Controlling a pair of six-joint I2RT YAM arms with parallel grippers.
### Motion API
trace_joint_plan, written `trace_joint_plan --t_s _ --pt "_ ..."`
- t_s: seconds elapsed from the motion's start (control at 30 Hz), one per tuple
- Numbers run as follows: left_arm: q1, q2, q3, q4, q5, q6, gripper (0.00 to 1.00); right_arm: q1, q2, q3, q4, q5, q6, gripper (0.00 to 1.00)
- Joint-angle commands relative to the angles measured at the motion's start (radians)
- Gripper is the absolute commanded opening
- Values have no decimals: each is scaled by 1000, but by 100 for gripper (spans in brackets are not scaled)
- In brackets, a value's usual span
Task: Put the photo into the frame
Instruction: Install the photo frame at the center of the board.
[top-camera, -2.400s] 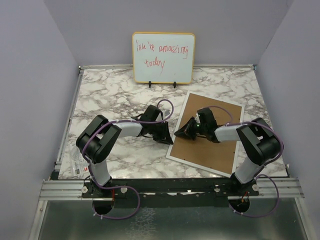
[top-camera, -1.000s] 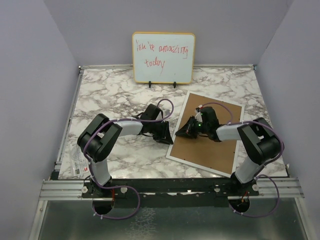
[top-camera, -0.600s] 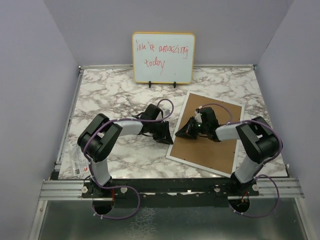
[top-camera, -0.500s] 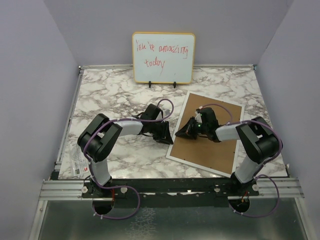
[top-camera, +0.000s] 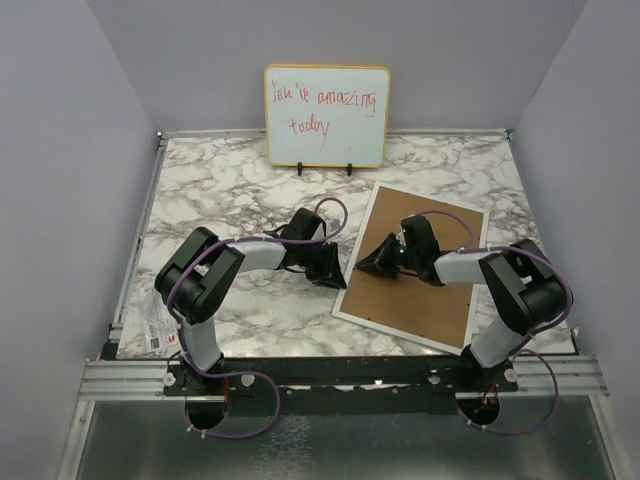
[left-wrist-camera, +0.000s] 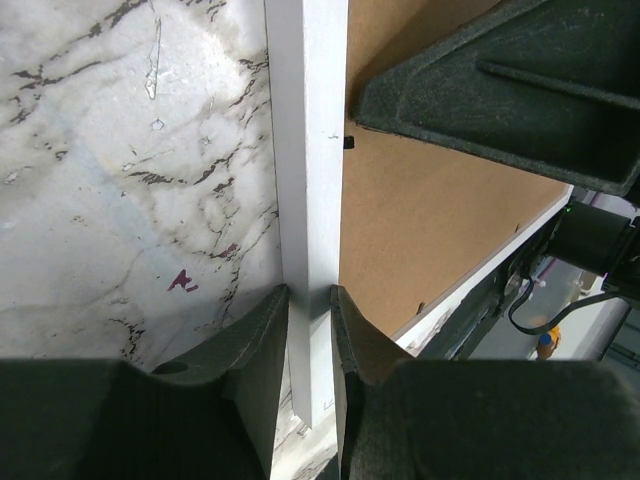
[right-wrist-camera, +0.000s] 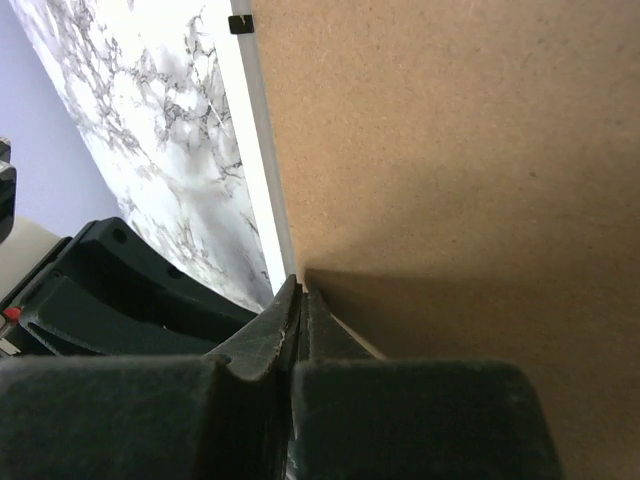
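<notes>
Pinching frame (left-wrist-camera: 305, 150) by left rim with left claw (left-wrist-camera: 310, 300), steadying; nosing right claw (right-wrist-camera: 298, 290), pressed together, at backing board (right-wrist-camera: 450, 150) edge. Next, probably: working black clip (left-wrist-camera: 348, 142) with frame pinned flat.

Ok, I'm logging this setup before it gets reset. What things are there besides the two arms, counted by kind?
Picture frame, white rim: 1
Brown backing board lying in it: 1
Whiteboard with red handwriting: 1
Clear plastic packet at the near-left edge: 1
Total: 4
</notes>
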Motion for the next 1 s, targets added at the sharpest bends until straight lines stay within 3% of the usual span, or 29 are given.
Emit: trace_joint_plan --t_s 0.0,0.13,0.27,0.6,0.97 --pt "6 87 -55 -157 -184 80 26 -6 5 -50 -151 94 -90 1" --pt "9 92 -52 -157 -184 80 26 -5 12 -49 -126 8 -200 1" --pt "11 94 -49 -157 -183 80 25 -5 -57 -64 -100 -2 -193 1" --pt "11 106 -40 -156 -179 82 25 -5 -84 -111 281 -132 -74 1" --pt "11 105 -40 -155 -177 80 24 -1 19 -84 300 -120 -57 1"
